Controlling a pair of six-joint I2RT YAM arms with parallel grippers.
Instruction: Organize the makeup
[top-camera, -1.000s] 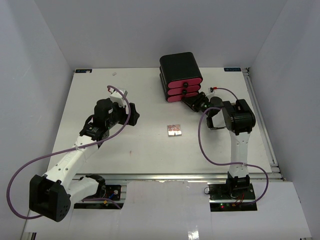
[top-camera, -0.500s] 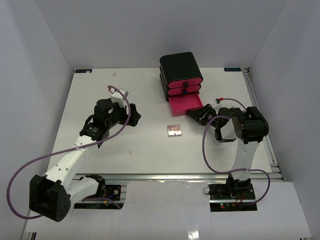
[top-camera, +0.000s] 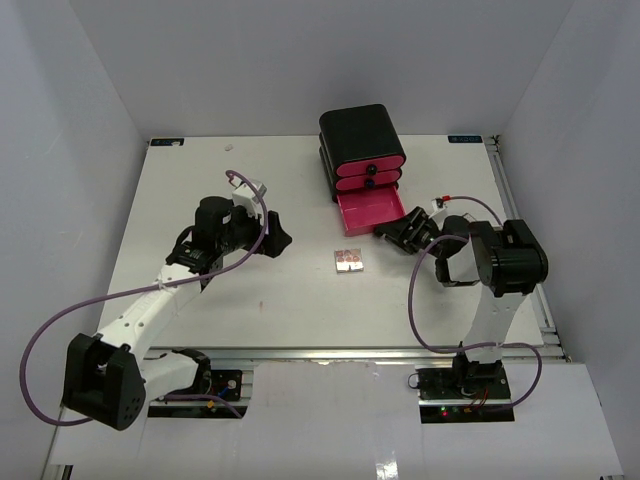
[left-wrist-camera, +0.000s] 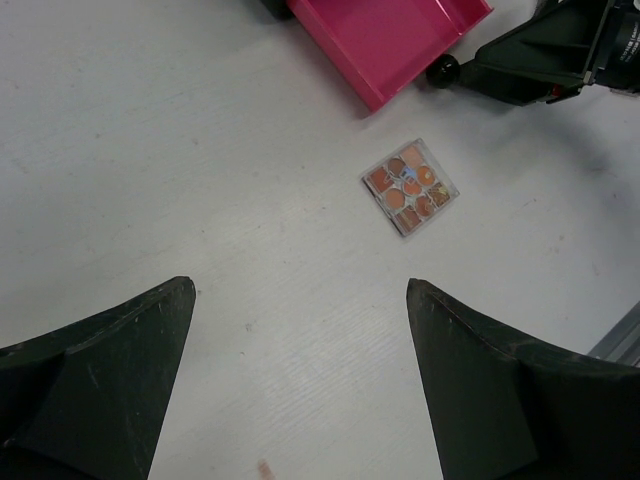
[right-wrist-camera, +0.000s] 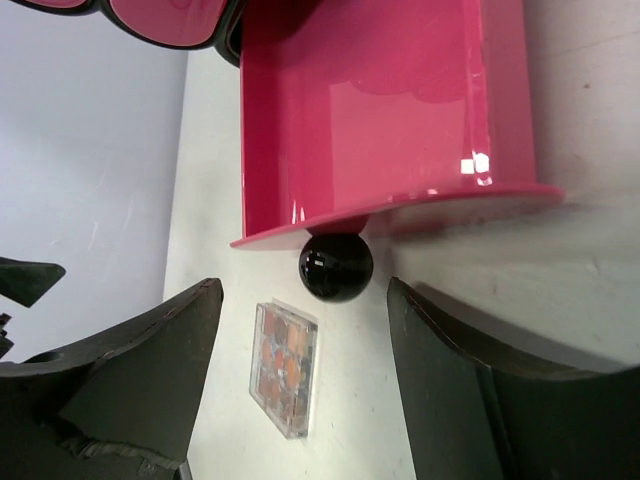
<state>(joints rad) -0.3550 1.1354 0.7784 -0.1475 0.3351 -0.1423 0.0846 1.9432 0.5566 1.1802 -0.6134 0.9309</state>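
Okay, right gripper (right-wrist-camera: 300, 300) fingers sit apart, flanking the black knob (right-wrist-camera: 336, 266) of the pulled-out pink drawer (right-wrist-camera: 370, 110). Left gripper (left-wrist-camera: 298, 295) fingers are wide apart over the desk (left-wrist-camera: 150, 150); palette (left-wrist-camera: 411, 187) lies mid-desk, near the pink drawer.

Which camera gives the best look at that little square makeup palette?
The left wrist view: the palette lies flat, unobstructed, its pans distinct. The top view shows it tiny; the right wrist view catches it slanted, low in frame.
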